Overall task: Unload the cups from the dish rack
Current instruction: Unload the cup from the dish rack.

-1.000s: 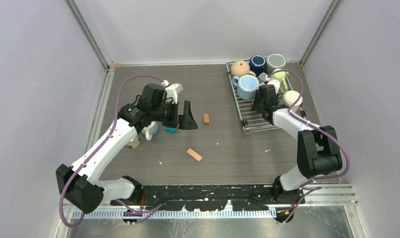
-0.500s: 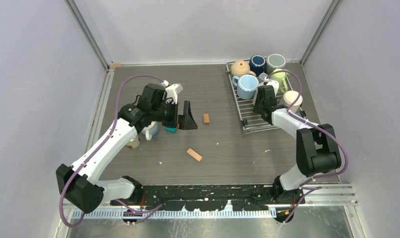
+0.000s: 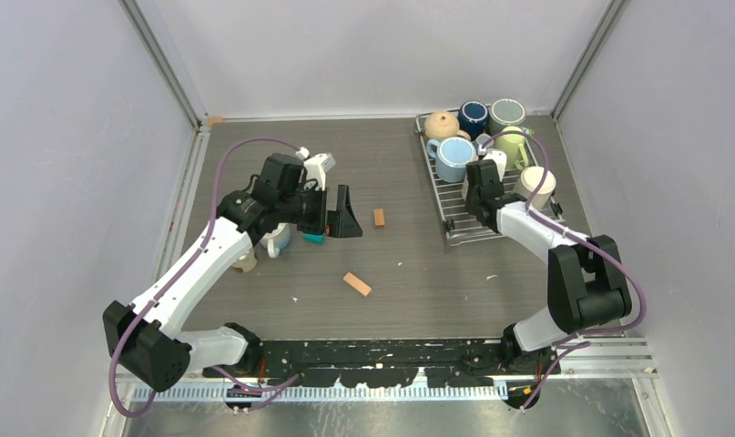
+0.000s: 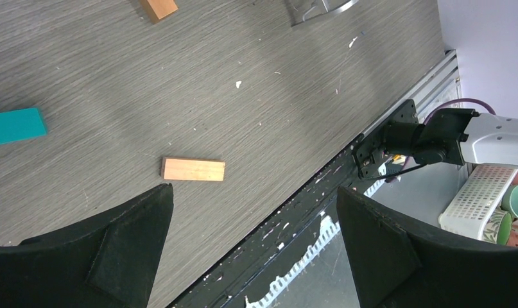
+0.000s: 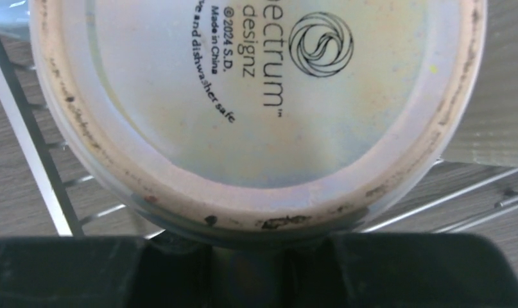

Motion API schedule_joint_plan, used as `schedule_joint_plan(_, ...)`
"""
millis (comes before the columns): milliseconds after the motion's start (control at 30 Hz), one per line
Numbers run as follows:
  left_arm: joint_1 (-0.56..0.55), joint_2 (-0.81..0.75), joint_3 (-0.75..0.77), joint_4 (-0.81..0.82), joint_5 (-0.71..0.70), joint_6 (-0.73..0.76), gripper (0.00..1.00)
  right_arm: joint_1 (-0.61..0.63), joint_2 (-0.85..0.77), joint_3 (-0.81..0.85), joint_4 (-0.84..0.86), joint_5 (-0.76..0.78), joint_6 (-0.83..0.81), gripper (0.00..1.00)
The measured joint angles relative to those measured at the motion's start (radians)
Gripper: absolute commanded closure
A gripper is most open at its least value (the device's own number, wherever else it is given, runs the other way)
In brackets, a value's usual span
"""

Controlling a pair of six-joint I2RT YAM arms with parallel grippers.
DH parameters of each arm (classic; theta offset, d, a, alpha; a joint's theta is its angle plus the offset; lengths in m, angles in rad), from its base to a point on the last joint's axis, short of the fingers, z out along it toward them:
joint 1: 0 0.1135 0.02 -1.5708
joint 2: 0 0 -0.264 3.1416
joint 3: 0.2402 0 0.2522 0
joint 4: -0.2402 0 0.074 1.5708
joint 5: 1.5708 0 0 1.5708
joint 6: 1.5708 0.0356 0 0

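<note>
Worktop [image 3: 409, 273] first: at about nine o'clock in the overhead view, our left pincer [image 4: 253, 253] hangs with its jaws spread wide and nothing between them, above an orange block [image 4: 193, 169] and a teal block [image 4: 12, 126]. Farther off, at two o'clock, sits the dish rack [image 3: 462, 217]. Our right pincer [image 5: 272, 263] is inside it, hard against a pale cup [image 5: 256, 96] whose underside faces the wrist camera. Its jaws are drawn close with only a narrow gap, and we cannot tell whether they have truly bitten on the cup. We judge the step in hand to be the grasp. To do it well we should seat the grip firmly, then lift straight up off the wires before swinging toward nine o'clock, since the light blue cup [image 3: 455, 155] stands just beside. The wrist view gives us the cup's printed underside, which the overhead hides beneath our right arm [image 3: 527, 223]. Only the overhead shows the other cups [image 3: 507, 113] crowded at the rack's far end.
</note>
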Motion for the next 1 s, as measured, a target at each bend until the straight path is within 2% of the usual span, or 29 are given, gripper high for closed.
schedule_joint_plan(600, 0.0, 0.0, 0.0, 0.022, -0.018, -0.088, 0.0, 0.023, -0.166, 0.041, -0.169, 0.074, 0.02, 0.99)
schedule_joint_plan(1000, 0.0, 0.0, 0.0, 0.095, -0.015, -0.191, 0.0, 0.027, -0.328, 0.127, -0.338, -0.001, 0.103, 0.99)
